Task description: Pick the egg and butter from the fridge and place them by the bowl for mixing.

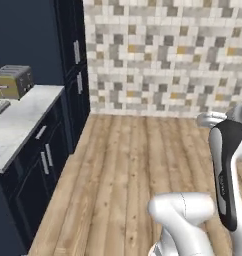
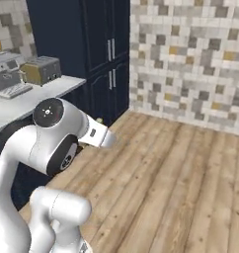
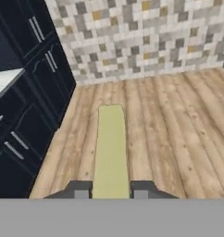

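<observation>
Gripper (image 3: 111,193) at the bottom centre of the hand view, two dark fingertips (image 3: 80,192) clamped on the butter (image 3: 111,150) from either side. Butter held lengthwise, a pale yellow-green stick running from between the tips up to the middle of the frame, over the wooden floor (image 3: 169,120). Navy cabinets (image 3: 26,115) with thin silver handles down the left side of that view, mosaic tile wall (image 3: 146,37) across the top. In the left base view, white arm at lower right, pale countertop (image 1: 20,122) at mid left with a toaster (image 1: 14,81) at upper left. In the right base view, same toaster (image 2: 41,69) at upper left, tall navy cupboard (image 2: 99,54) at top centre.
</observation>
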{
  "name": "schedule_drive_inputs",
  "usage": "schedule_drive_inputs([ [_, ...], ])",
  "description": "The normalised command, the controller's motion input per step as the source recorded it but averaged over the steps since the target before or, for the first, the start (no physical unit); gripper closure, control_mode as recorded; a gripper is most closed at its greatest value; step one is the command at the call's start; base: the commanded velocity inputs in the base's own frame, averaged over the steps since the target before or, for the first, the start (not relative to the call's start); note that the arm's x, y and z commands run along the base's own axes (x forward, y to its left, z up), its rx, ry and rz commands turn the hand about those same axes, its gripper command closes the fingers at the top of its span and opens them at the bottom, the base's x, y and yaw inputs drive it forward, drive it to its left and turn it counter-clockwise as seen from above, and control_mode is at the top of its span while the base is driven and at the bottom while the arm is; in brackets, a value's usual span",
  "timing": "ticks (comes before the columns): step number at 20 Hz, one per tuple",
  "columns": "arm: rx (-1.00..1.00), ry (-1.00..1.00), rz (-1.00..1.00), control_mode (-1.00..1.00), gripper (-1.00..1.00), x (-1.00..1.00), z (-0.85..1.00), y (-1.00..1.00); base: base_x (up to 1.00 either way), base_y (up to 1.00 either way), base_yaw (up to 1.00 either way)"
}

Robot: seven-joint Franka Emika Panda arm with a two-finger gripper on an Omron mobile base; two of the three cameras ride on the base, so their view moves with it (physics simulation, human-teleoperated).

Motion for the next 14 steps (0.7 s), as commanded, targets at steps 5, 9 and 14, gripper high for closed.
schedule_drive_inputs([
  [5, 0.0, 0.0, 0.0, 1.0, 1.0, 0.0, 0.0, 0.0, 0.25, 0.05, 0.74],
  [9, 0.0, 0.0, 0.0, 1.0, 1.0, 0.0, 0.0, 0.0, 0.2, 0.0, 0.8],
  [14, 0.0, 0.0, 0.0, 1.0, 1.0, 0.0, 0.0, 0.0, 0.14, 0.0, 0.84],
])
